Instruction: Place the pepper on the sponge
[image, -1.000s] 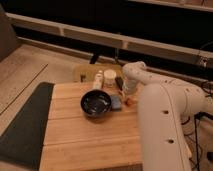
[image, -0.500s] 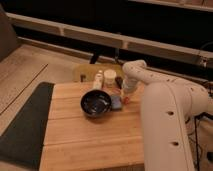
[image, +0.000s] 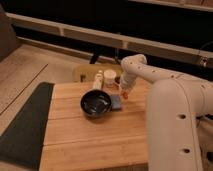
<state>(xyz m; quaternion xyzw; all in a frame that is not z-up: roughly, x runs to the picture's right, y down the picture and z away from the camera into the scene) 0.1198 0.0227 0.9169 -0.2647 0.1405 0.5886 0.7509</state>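
The white arm reaches in from the right, and its gripper points down at the back right of the wooden table. It is shut on the pepper, a small orange-red piece showing at its tip. The sponge, a flat blue-grey square, lies on the table just below and left of the pepper, against the right side of the black bowl. The pepper hangs over the sponge's far right corner, and I cannot tell whether they touch.
A small bottle and a white cup stand behind the bowl at the table's far edge. A dark mat runs along the table's left side. The robot's white body fills the right foreground.
The gripper and the pepper have shifted slightly left and up, closer over the sponge. The bowl and sponge have not moved.
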